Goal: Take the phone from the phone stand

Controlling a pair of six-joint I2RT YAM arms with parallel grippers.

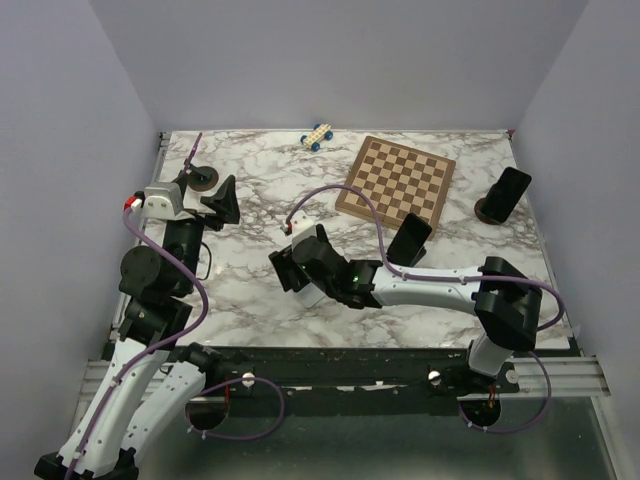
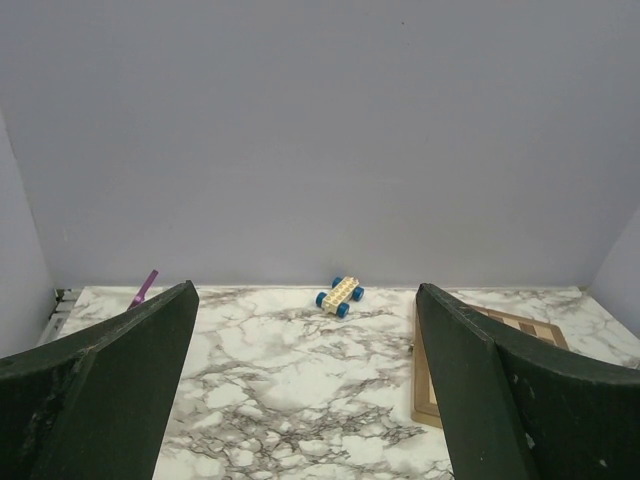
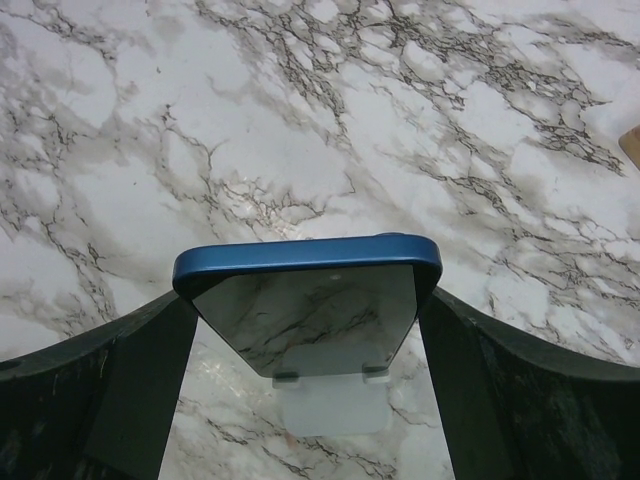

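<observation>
Right wrist view: we see the blue phone resting on its stand, between the right gripper's spread fingers; whether they touch it we cannot tell. The left gripper gapes empty.

No legible text, labels, brands or numbers in any view. The phone glass shows only a reflection of the marble surface, with no logo or on-screen characters. The chessboard is plain squares with no markings I can read. Any print on the toy car is too small to make out.
</observation>
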